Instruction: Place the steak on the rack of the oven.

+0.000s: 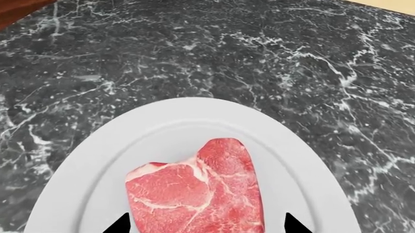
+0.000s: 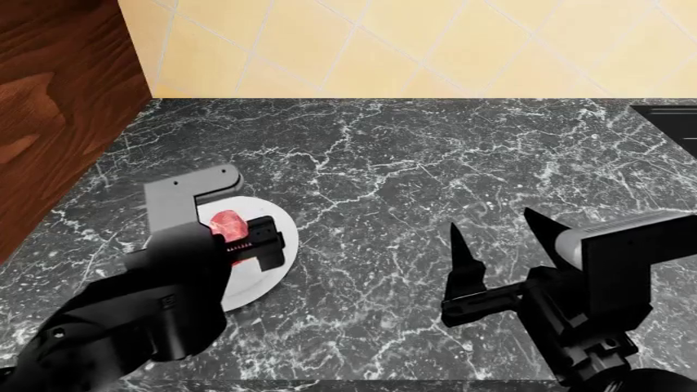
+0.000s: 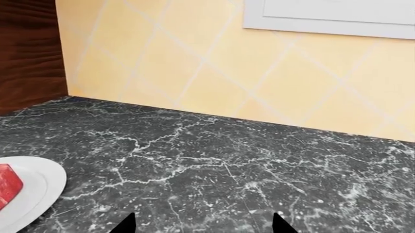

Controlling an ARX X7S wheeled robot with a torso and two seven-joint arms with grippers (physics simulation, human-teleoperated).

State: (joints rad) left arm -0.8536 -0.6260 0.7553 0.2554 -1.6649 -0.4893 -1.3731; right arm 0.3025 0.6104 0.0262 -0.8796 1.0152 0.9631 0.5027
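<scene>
The left gripper (image 1: 206,225) is open wide right above the steak (image 1: 198,191) on the white plate (image 1: 97,165). The right gripper (image 2: 495,245), also open, is far away.

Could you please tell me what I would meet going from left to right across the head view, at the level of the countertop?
Brown wooden panel → left gripper over the steak on the white plate → bare marble countertop → right gripper.

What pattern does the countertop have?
Black marble with white veining on the countertop, clearest in the left wrist view.
</scene>
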